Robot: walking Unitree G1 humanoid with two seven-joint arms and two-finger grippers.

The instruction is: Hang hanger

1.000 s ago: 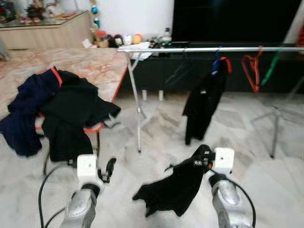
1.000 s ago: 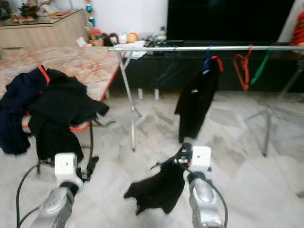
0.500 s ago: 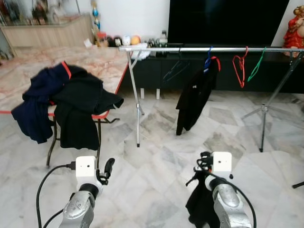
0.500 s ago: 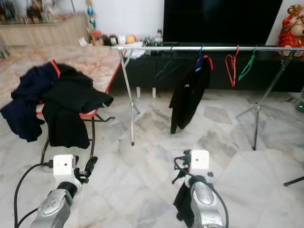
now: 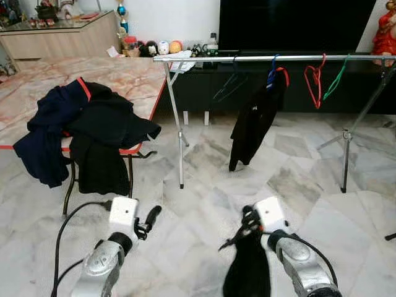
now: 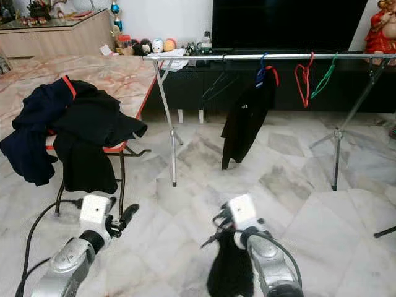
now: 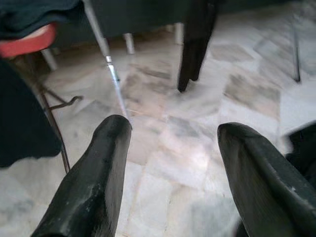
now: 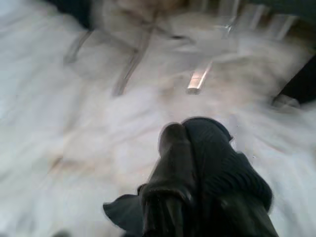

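Readable text: none in any view.
Hanging black garment [image 5: 253, 127]: small pale mark on the chest, too small to read.
Wrist camera housings: plain white, no lettering visible.
Items on the far cabinet [image 5: 164, 48]: too small and distant for any label to be made out.
Tabletop [image 5: 117, 77]: marble pattern, no print.

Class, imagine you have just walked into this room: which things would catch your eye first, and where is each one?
The long silver clothes rail spans the room ahead, with a black garment hanging near its middle and a red hanger and a green hanger to the right. On the left, dark clothes are heaped over a table's red edge. Low in front, the right gripper holds a black garment on a hanger.
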